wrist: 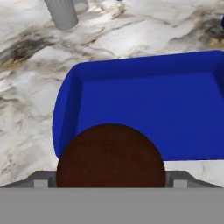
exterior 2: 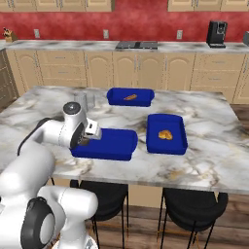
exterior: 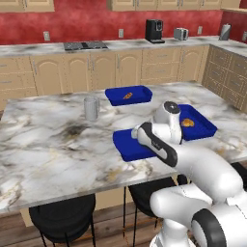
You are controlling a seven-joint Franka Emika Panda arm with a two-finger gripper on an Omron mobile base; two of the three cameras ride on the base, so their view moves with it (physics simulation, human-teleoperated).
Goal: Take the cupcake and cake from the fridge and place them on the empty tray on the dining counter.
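Left base view: dining counter (exterior: 48, 144) carries three blue trays; arm hides most of the near tray (exterior: 126, 145), and the grey cup (exterior: 91, 108) stands behind it.

Right base view: near tray (exterior 2: 112, 143) seen almost whole and bare; gripper (exterior 2: 86, 141) sits at its left end, contents hard to make out.

Hand view: cupcake (wrist: 111, 156) sits between the widely spread fingers (wrist: 40, 179), apparently gripped, at the tray's (wrist: 148, 105) near rim; tray floor bare; cup's (wrist: 61, 13) base upper left.

The dark-brown round cupcake (wrist: 111, 155) is held in the gripper above the near left part of the bare blue tray (wrist: 144, 105) on the marble dining counter (wrist: 26, 109).
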